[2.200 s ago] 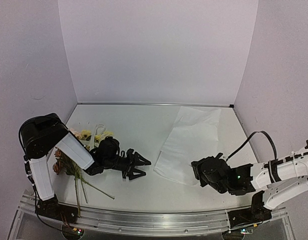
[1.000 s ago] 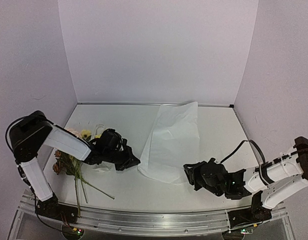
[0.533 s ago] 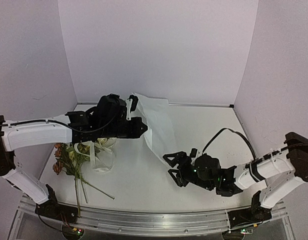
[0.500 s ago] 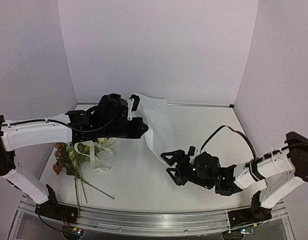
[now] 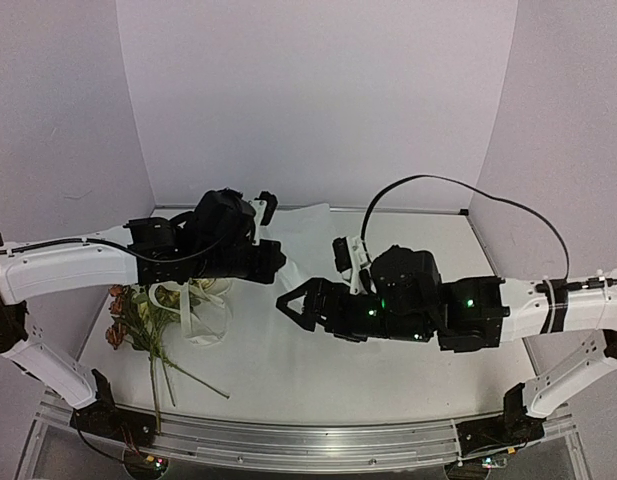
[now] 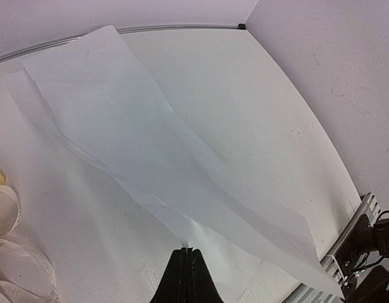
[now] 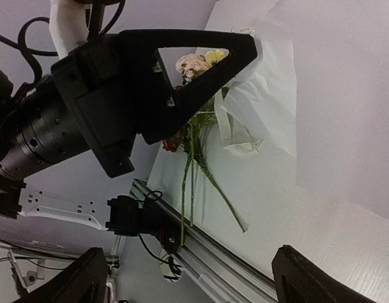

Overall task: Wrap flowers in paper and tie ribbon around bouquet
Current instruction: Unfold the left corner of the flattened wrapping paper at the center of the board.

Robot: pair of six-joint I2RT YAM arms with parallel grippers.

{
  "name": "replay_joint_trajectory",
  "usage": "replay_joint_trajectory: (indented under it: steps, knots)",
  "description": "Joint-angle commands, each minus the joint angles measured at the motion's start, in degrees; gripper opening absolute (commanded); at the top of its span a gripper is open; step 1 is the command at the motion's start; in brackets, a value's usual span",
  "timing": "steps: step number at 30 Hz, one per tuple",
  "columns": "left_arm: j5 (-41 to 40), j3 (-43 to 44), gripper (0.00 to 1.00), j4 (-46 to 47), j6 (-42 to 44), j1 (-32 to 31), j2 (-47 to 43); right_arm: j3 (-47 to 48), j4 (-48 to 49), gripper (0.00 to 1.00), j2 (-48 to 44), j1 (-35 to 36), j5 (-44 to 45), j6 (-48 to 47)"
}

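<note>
The paper (image 6: 150, 145) is a big creased white sheet spread away from my left gripper (image 6: 186, 251), which is shut on its near edge. From above, that gripper (image 5: 276, 256) hangs over the table's left middle with the paper (image 5: 306, 235) behind it. My right gripper (image 5: 291, 305) is raised at the centre, pointing left, open and empty, apart from the sheet. The flowers (image 5: 138, 318) lie at the left edge, stems toward the front rail. The ribbon (image 5: 203, 315) loops beside them. The right wrist view shows the flowers (image 7: 195, 63), the ribbon (image 7: 241, 137) and the open right gripper (image 7: 189, 252).
Pale walls close in the table (image 5: 408, 380) on three sides. A metal rail (image 5: 308, 440) runs along the front edge. A black cable (image 5: 438, 190) arcs over the right arm. The left arm's white link (image 5: 68, 265) spans the left side above the flowers.
My right gripper has stayed open, left the paper's corner and risen leftward over the centre. My left gripper stays shut on the paper, which it lifted toward the back.
</note>
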Motion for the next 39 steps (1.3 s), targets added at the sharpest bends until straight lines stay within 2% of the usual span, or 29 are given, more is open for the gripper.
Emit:
replay_joint_trajectory:
  steps: [1,8,12,18,20,25,27,30,33,35,36,39]
  knots:
    - [-0.7,-1.1,0.0,0.2,0.7,0.1,-3.9,8.9,-22.9,0.93,-1.5,1.5,7.1,-12.7]
    - [-0.1,-2.1,0.0,0.4,0.5,0.2,-5.1,16.5,-35.9,0.97,-2.7,1.4,17.1,-27.9]
    - [0.2,-2.0,0.0,0.4,0.3,0.1,-5.2,22.0,-39.6,0.98,2.5,1.4,18.7,-35.4]
    - [0.5,-1.8,0.0,0.0,0.3,0.2,-5.3,31.2,-42.5,0.95,11.3,1.3,20.7,-40.5]
    - [0.3,-1.7,0.0,-0.3,0.2,0.2,-5.5,32.8,-43.3,0.91,13.9,0.8,21.3,-41.0]
    - [0.0,-1.5,0.0,-1.3,0.0,0.2,-5.7,33.9,-43.4,0.77,16.5,-1.3,22.5,-40.9]
    - [-0.1,-1.5,0.0,-1.3,-0.1,0.2,-5.9,34.8,-43.4,0.68,17.3,-1.7,23.0,-41.3]
    - [-0.6,-1.7,0.0,-1.7,-0.5,0.2,-6.0,35.9,-43.3,0.46,18.3,-2.3,23.6,-41.0]
    - [-2.5,-2.1,0.0,-3.2,-1.7,0.2,-6.5,35.5,-43.5,0.17,18.3,-3.3,25.7,-38.7]
    - [-4.6,-2.7,0.0,-4.6,-3.1,0.2,-7.1,34.1,-44.2,0.03,17.4,-4.3,28.3,-35.8]
    - [-5.8,-3.0,0.0,-5.7,-4.1,0.3,-7.3,33.1,-44.6,0.0,16.5,-5.0,29.7,-34.2]
    - [-8.5,-5.0,0.0,-8.8,-7.2,0.8,-8.2,28.8,-45.9,0.0,12.6,-7.2,33.9,-27.3]
